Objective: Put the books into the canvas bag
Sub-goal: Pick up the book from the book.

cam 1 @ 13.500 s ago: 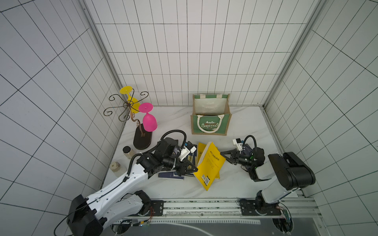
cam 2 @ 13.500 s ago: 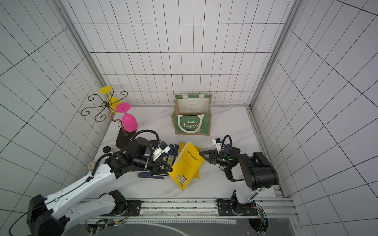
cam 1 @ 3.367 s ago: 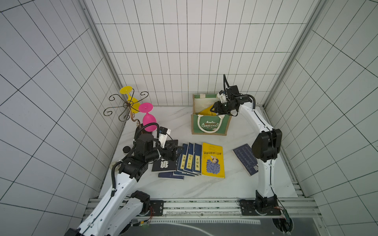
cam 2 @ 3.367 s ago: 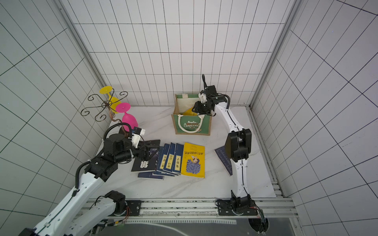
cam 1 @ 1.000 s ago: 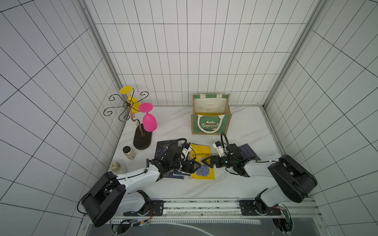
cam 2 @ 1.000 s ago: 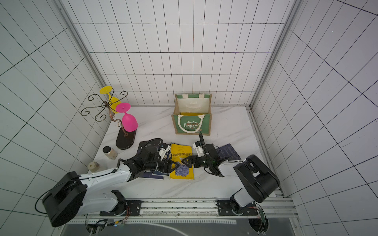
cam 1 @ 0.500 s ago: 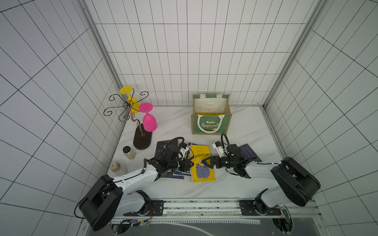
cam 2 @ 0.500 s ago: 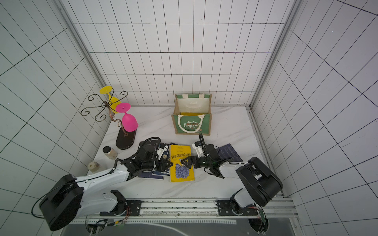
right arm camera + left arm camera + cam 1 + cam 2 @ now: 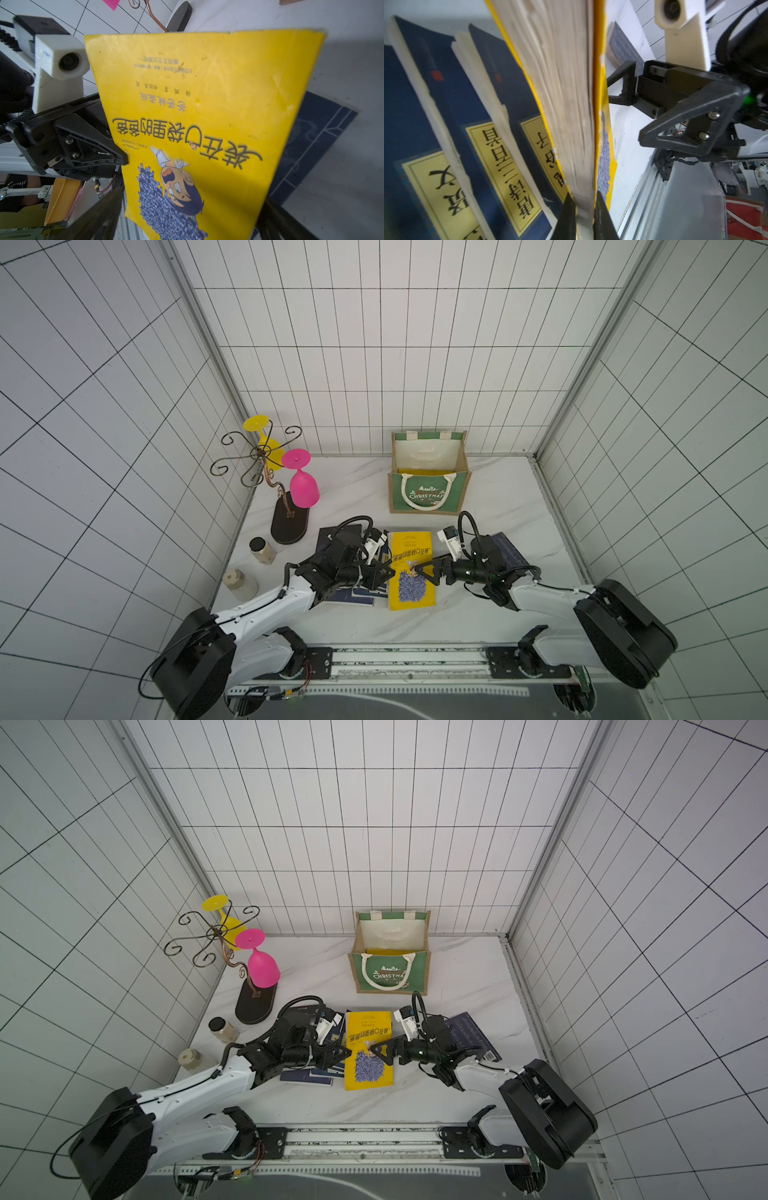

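Our left pincer (image 9: 583,200) is clamped tight on the page edge of the yellow book (image 9: 560,83), just beside the fanned navy books (image 9: 467,124) near the front of the desk (image 9: 478,614). Our right pincer (image 9: 422,572) gapes wide at that book's opposite edge, gripping nothing. The canvas bag (image 9: 428,499) stands upright toward the back, well apart, with a yellow volume (image 9: 424,471) inside it.
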Motion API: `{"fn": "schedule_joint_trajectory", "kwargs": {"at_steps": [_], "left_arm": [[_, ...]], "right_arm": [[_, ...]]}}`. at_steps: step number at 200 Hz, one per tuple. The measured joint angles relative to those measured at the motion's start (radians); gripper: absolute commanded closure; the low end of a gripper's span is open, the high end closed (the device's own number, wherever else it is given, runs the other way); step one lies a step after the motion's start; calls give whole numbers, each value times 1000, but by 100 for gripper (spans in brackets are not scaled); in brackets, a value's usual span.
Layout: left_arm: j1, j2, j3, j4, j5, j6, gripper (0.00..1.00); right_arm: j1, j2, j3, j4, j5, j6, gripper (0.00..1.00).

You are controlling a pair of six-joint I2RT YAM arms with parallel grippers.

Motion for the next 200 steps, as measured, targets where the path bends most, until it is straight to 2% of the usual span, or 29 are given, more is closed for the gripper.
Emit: {"fn": "schedule_joint_trajectory", "kwargs": {"at_steps": [45, 73, 125, 129, 146, 158, 166, 170, 185, 200], "left_arm": [[-3, -48, -19, 118, 93, -5, 100], [-4, -43, -21, 154, 132, -11, 100], [-4, -17, -21, 188, 170, -14, 100], [-4, -17, -21, 188, 171, -14, 100], [-4, -17, -21, 188, 171, -14, 100], [-5, -17, -21, 188, 171, -14, 77], [-5, -18, -21, 189, 169, -14, 52], [-6, -19, -21, 189, 167, -17, 44], [-6, -22, -21, 201, 164, -26, 28], [-6, -32, -26, 225, 160, -47, 17]], "right_arm": [[-89, 0, -21, 172, -209, 13, 9], [-116, 0, -21, 238, -320, 17, 22], [-125, -35, -18, 218, -431, 3, 65], [-126, -47, -18, 201, -435, -5, 70], [-127, -93, -12, 126, -445, -38, 100], [-127, -116, -2, 77, -446, -50, 100], [-127, -127, 5, 46, -445, -55, 100], [-127, -132, 8, 35, -444, -55, 100], [-127, -162, 12, 5, -433, -37, 100], [-125, -208, 12, 10, -397, 16, 100]]}}
